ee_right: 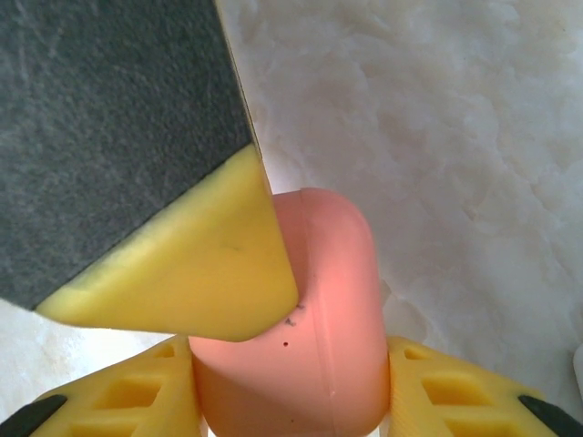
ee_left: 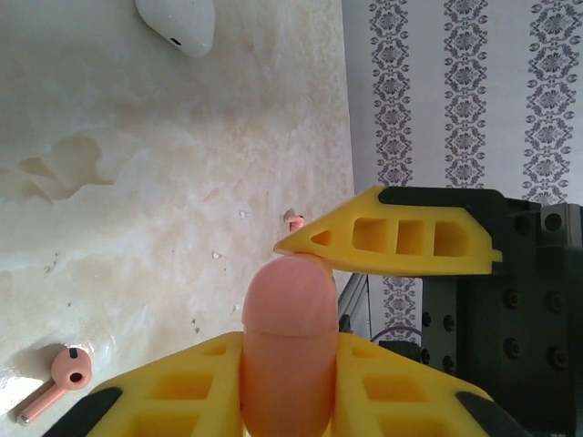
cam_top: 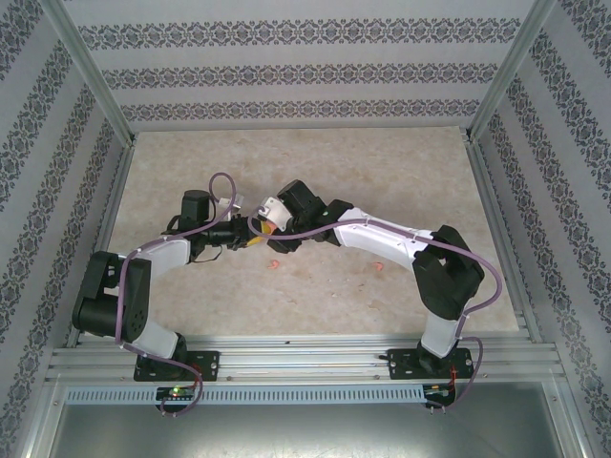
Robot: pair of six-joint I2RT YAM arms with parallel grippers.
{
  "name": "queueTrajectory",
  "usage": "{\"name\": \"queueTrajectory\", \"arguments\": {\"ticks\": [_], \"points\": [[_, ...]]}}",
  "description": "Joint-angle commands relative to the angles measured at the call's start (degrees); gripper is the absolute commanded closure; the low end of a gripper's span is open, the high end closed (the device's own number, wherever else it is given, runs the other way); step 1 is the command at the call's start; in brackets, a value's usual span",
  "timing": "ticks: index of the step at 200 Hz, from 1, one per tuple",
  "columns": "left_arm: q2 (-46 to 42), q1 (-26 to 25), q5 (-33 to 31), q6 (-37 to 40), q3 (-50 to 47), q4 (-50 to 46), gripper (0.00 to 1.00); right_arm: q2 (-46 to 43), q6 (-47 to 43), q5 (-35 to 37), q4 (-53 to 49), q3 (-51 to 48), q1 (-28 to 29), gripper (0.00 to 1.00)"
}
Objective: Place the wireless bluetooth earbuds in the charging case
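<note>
**Top external.** Both arms meet near the middle of the worktop [cam_top: 191, 305]. The left tool [cam_top: 246, 234] and right tool [cam_top: 279, 227] converge on the coral charging case [cam_top: 266, 227]. One coral earbud [cam_top: 275, 262] lies loose at 6 o'clock of the tools, and a second coral earbud [cam_top: 379, 268] lies at 4 o'clock, well apart.

**Left wrist.** The left tool [ee_left: 290, 350] is pinching the case [ee_left: 290, 309] upright. A finger of the right tool [ee_left: 392, 238] touches the case's crown. A coral earbud [ee_left: 64, 375] sits at 8 o'clock and the white case [ee_left: 178, 23] at 11 o'clock.

**Right wrist.** The right tool [ee_right: 290, 364] is pressed against both flanks of the case [ee_right: 328, 300].

**Judgement.**
- The case is a light, hard, glossy, rounded shell and probably slips. Hold it across the flanks, clear of the seam.
- The earbuds are tiny, smooth and easily flicked away. Take each one across the bulb.
</note>
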Motion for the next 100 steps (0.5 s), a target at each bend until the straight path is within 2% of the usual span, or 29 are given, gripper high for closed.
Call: {"name": "queueTrajectory", "arguments": {"ticks": [1, 27, 44, 60, 84, 100], "points": [[0.14, -1.07, 1.4, 0.84, 1.78, -0.01, 0.88, -1.33, -0.73, -1.73, 0.26, 0.53, 0.44, 0.57], [-0.54, -1.1, 0.62, 1.31, 1.63, 0.32, 0.96, -1.46, -0.27, -1.59, 0.03, 0.7, 0.44, 0.51], [-1.09, -1.13, -0.23, 1.65, 1.55, 1.15, 0.97, -2.37, 0.44, -1.58, -0.14, 0.7, 0.39, 0.41], [-1.76, -1.07, -1.15, 1.73, 1.3, 3.11, 0.98, -4.01, 1.47, -2.02, -0.73, 0.71, 0.1, 0.36], [-3.53, -1.01, -3.38, 1.32, -0.05, 8.68, 0.99, -7.94, 4.94, -4.74, -1.74, 0.55, -1.01, 0.35], [-5.05, -1.03, -4.33, -0.22, -1.8, 16.64, 1.0, -11.79, 9.15, -8.81, -0.38, -0.14, -2.53, 0.35]]}}
